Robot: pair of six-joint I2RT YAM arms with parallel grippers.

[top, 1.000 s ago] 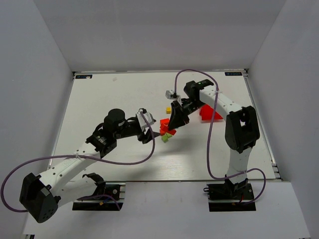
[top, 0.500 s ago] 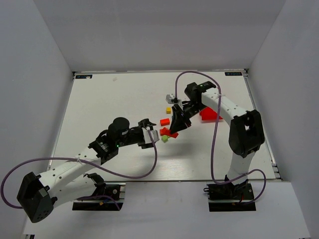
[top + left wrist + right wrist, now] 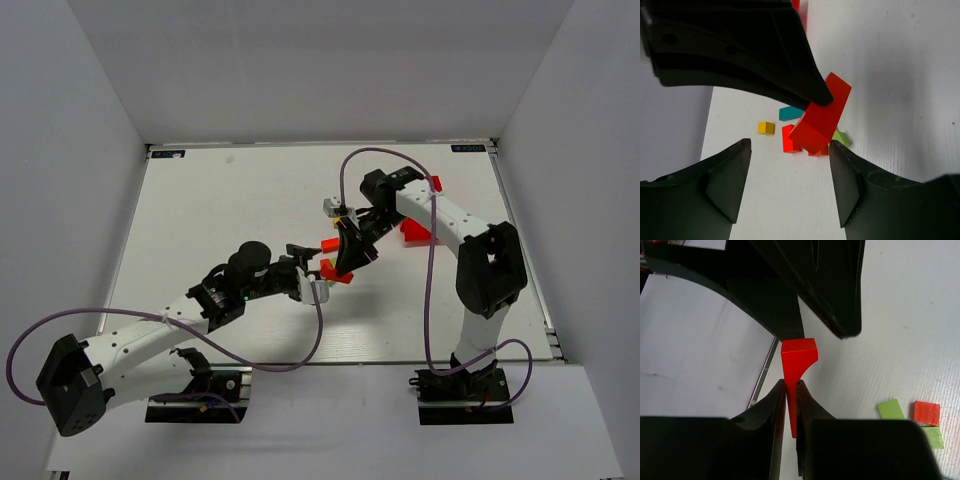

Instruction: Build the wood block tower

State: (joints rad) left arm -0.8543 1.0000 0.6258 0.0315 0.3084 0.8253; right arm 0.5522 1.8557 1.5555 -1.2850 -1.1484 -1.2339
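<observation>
The red painted wooden bar [image 3: 821, 116] looks smooth and matt. The left gripper [image 3: 789, 145] has black plastic fingers [image 3: 725, 180] with a dull, faintly grainy finish (the white tabletop [image 3: 900, 330] is matt, finely ribbed).

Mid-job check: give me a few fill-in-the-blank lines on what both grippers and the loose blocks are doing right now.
The right gripper is shut on a ___ bar.
The left gripper has its jaws ___, gripping nothing.
In the left wrist view, the small cube lying beside the teal block is ___.
Missing words: red; open; yellow.
</observation>
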